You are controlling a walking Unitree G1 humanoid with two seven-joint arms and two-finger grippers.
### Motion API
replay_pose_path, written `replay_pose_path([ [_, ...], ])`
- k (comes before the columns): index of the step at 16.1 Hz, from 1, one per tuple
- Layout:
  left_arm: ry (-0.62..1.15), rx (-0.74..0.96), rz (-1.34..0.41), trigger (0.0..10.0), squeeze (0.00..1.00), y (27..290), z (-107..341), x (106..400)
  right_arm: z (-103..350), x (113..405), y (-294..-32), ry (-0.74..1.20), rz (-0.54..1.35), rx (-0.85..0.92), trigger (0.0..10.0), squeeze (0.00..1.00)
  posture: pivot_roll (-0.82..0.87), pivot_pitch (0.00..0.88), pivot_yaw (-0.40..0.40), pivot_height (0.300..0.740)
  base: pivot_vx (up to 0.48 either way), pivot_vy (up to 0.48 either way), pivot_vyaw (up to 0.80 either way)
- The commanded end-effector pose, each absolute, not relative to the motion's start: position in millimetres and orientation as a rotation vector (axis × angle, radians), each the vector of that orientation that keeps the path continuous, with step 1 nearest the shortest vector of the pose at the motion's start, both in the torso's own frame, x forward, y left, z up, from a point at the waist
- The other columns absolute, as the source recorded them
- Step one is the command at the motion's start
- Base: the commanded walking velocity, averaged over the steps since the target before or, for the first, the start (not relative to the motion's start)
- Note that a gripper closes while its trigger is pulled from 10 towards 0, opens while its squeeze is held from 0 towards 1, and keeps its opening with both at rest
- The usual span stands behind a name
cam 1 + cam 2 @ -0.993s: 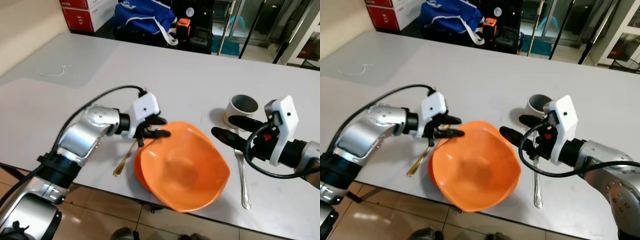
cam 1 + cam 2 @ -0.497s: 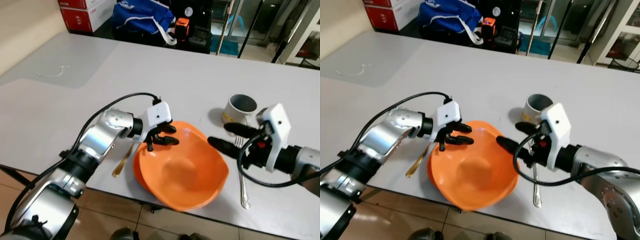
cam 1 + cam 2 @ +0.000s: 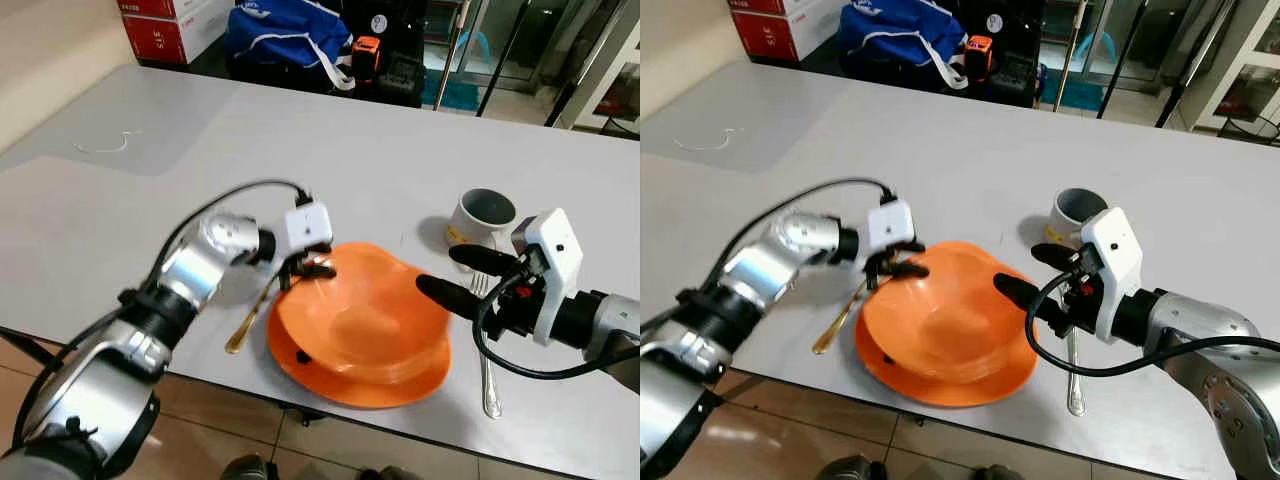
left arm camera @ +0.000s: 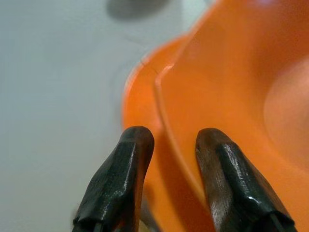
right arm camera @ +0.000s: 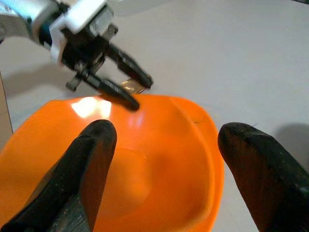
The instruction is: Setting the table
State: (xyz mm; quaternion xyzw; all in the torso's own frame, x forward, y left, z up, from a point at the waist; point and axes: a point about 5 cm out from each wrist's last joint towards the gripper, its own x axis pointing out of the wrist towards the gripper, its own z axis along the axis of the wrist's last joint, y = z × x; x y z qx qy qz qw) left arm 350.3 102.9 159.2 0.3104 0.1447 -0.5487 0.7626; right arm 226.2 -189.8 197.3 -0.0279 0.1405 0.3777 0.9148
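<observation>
Left gripper point(image 3: 308, 268) fingers straddle the left rim of one orange bowl point(image 3: 365, 320), apart, one inside, one outside. The bowl sits on one orange plate point(image 3: 330, 375) near the table's point(image 3: 330, 150) front edge. Right gripper point(image 3: 462, 275) spread wide, just beside the bowl. One gold spoon point(image 3: 250, 318), one fork point(image 3: 486, 365), one white mug point(image 3: 482, 218). Grey table; red boxes point(image 3: 165, 25), writing unreadable; blue bag point(image 3: 285, 30) behind.

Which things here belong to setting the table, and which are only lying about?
For the job: orange bowl, orange plate under it, gold spoon, fork, cup, left gripper, right gripper.

Lying about: blue bag, red boxes, white cord.
</observation>
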Motion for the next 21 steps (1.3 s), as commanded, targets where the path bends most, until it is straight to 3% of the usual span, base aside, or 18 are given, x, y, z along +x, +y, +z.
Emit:
replay_pose_path([
  [1, 0.287, 0.691, -1.175, 10.0, 0.0, 104, 166, 354, 198, 226, -190, 0.29, 0.791, -0.076, 10.0, 0.0, -0.04, 0.051, 0.001, 0.74, 0.0, 0.0, 0.0],
  [7, 0.155, 0.634, -1.18, 10.0, 0.0, 96, 190, 358, 201, 227, -191, 0.273, 0.785, -0.077, 10.0, 0.0, -0.04, 0.047, 0.003, 0.74, 0.0, 0.0, 0.0],
  [11, -0.118, 0.437, -0.899, 10.0, 0.0, 112, 240, 365, 213, 228, -192, 0.168, 0.728, -0.017, 10.0, 0.0, -0.03, 0.05, 0.009, 0.74, 0.0, 0.0, 0.0],
  [12, -0.181, 0.374, -0.768, 10.0, 0.0, 123, 251, 363, 221, 231, -194, 0.078, 0.633, -0.002, 10.0, 0.0, -0.02, 0.053, 0.002, 0.74, 0.0, 0.0, 0.0],
  [13, -0.251, 0.37, -0.592, 10.0, 0.0, 137, 253, 352, 229, 245, -199, -0.039, 0.377, 0.073, 10.0, 0.0, -0.01, 0.056, 0.0, 0.74, 0.0, 0.0, 0.0],
  [15, -0.248, 0.34, -0.517, 10.0, 0.0, 135, 241, 331, 234, 251, -203, -0.162, 0.15, 0.184, 10.0, 0.0, -0.01, 0.058, 0.002, 0.74, 0.0, 0.24, 0.0],
  [18, -0.216, 0.257, -0.427, 10.0, 0.0, 118, 221, 300, 231, 250, -187, -0.229, 0.003, 0.215, 10.0, 0.0, 0.01, 0.066, 0.001, 0.74, 0.0, 0.48, 0.0],
  [21, -0.194, 0.273, -0.311, 10.0, 0.0, 125, 214, 296, 226, 252, -174, -0.22, 0.014, 0.203, 10.0, 0.0, 0.01, 0.062, -0.009, 0.74, 0.0, 0.48, 0.0],
])
